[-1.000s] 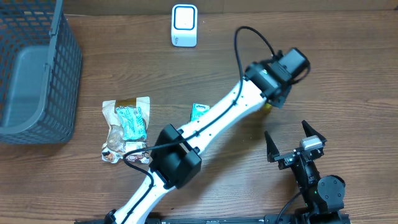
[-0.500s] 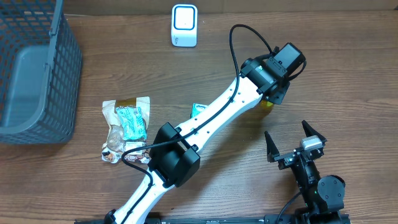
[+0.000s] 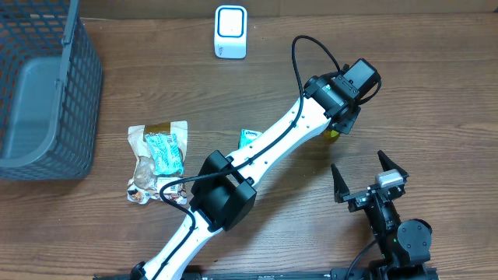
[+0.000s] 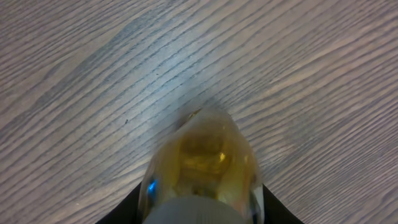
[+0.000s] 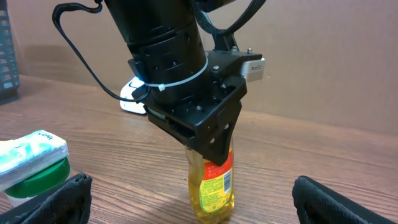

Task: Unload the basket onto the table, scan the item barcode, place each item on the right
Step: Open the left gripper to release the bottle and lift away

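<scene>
A yellow bottle (image 5: 213, 186) with a red and green label stands upright on the wooden table; its barcode (image 5: 227, 182) faces the right wrist camera. My left gripper (image 5: 214, 155) comes down over the bottle's top and is shut on it. From the left wrist view the bottle (image 4: 202, 155) fills the space between the black fingers (image 4: 124, 214). From overhead, only a yellow sliver of the bottle (image 3: 332, 134) shows under the left gripper (image 3: 340, 120). The white scanner (image 3: 230, 32) stands at the table's far edge. My right gripper (image 3: 359, 162) is open, low and near, facing the bottle.
A grey mesh basket (image 3: 47, 85) sits at the far left. A snack bag (image 3: 159, 159) lies left of centre. A green-and-white packet (image 3: 249, 140) lies beside the left arm, and it also shows at the left of the right wrist view, packet (image 5: 31, 152).
The left wrist has stayed about where it was over the bottle. The bottle stays on the table and the right arm is still.
</scene>
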Action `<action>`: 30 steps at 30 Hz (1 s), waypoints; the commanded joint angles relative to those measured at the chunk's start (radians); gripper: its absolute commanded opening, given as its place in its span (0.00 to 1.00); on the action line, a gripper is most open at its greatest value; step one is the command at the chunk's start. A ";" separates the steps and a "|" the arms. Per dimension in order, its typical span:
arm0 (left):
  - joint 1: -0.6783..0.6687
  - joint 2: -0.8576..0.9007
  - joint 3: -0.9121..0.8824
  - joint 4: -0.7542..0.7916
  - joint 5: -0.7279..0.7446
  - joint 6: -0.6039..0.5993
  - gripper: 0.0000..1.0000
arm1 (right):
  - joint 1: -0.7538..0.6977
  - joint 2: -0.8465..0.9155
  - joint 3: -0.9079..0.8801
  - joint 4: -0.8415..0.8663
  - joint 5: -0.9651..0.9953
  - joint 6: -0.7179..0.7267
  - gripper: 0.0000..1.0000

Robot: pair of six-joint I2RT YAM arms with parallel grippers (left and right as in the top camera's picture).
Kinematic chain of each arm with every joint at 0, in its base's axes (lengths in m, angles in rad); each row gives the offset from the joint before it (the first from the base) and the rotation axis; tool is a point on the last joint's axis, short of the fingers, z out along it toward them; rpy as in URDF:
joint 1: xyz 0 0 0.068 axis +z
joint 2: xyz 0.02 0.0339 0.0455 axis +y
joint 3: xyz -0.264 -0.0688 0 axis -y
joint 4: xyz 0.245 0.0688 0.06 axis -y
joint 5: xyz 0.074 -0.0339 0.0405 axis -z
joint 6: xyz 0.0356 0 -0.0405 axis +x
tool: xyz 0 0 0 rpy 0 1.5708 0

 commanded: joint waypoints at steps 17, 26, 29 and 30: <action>-0.011 -0.089 0.013 0.012 0.024 0.035 1.00 | -0.003 -0.010 -0.011 0.003 0.006 0.002 1.00; 0.009 -0.304 0.013 -0.043 0.012 0.052 1.00 | -0.003 -0.010 -0.011 0.003 0.006 0.002 1.00; 0.029 -0.356 0.013 -0.107 -0.019 0.052 1.00 | -0.003 -0.010 -0.010 0.003 0.006 0.002 1.00; 0.038 -0.372 0.013 -0.140 -0.039 0.051 1.00 | -0.003 -0.010 -0.011 0.003 0.006 0.002 1.00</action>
